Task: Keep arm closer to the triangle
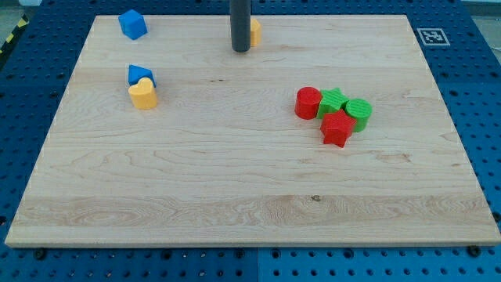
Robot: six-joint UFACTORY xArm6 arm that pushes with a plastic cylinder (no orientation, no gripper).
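Observation:
My tip (240,49) is near the view's top centre of the wooden board (235,180). A yellow block (255,31) sits just behind it to the right, mostly hidden by the rod. The blue triangle block (140,74) lies at the view's left, touching a yellow heart block (144,95) just below it. The tip is well to the right of the triangle and apart from it. A blue cube (132,23) sits at the top left.
A cluster at the view's right holds a red cylinder (308,103), a green star block (333,102), a green cylinder (359,113) and a red block (337,129), all touching. Blue pegboard surrounds the board.

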